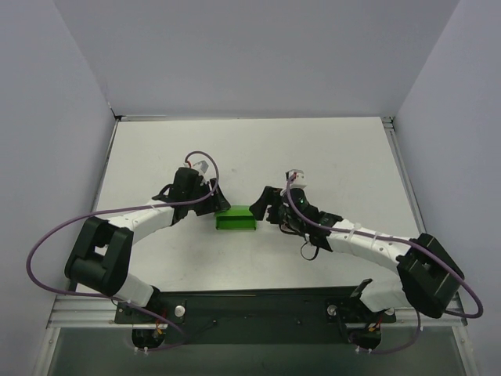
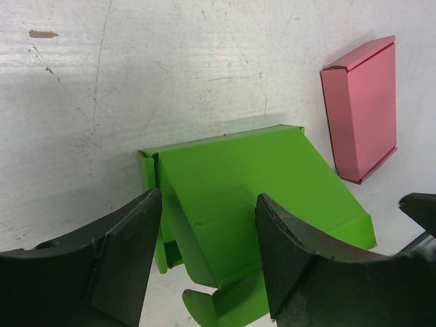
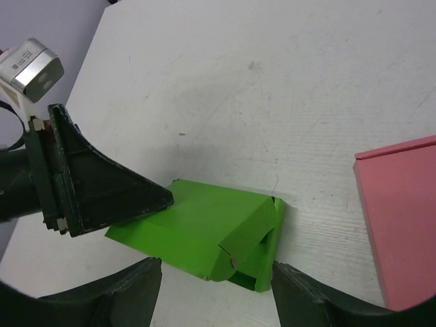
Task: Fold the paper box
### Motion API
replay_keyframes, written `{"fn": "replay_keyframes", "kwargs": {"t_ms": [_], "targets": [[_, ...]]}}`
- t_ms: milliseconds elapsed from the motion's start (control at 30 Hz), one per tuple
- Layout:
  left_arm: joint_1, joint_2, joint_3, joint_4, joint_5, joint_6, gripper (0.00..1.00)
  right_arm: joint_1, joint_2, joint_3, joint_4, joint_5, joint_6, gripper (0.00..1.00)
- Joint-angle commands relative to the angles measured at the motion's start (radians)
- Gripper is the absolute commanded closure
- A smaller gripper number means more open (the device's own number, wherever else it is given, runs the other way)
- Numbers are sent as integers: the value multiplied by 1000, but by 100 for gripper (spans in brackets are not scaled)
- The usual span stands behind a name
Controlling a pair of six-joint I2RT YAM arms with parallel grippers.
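Observation:
The paper box [image 1: 236,218] is bright green and lies on the white table between my two grippers. Its lid panel slopes, and a side flap with a rounded tab stands loose at each end. My left gripper [image 1: 215,205] is open at the box's left end. In the left wrist view the paper box [image 2: 252,177] lies between the spread fingers [image 2: 129,266] of that gripper [image 2: 208,197], with a gap showing beside the left one. My right gripper [image 1: 261,210] is open at the right end. There the paper box [image 3: 197,228] lies just beyond this gripper [image 3: 216,267], untouched.
A flat pink box [image 3: 402,225] lies on the table close to the green one, on its right-arm side. It also shows as the pink box [image 2: 361,109] in the left wrist view. White walls enclose the table [image 1: 329,149] on three sides.

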Motion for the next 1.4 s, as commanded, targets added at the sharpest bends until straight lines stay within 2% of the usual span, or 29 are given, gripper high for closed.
{"fn": "replay_keyframes", "kwargs": {"t_ms": [0, 233, 333, 467, 633, 867, 1367], "targets": [[-3, -14, -14, -20, -14, 23, 33, -63, 66, 36, 64, -177, 227, 36], [-3, -18, -14, -17, -15, 23, 34, -97, 180, 50, 145, -238, 325, 37], [-3, -17, -18, -14, -11, 23, 34, -120, 233, 33, 256, -286, 367, 40], [-3, -14, -17, -11, -6, 23, 34, -127, 295, 45, 317, -321, 379, 49], [-2, -12, -15, -9, -2, 22, 34, -129, 325, 57, 327, -327, 370, 53], [-2, -11, -17, 0, 9, 22, 41, -132, 365, 73, 354, -369, 376, 67], [-3, 8, -15, 38, 21, 13, 42, -130, 424, 60, 335, -364, 372, 74]]}}
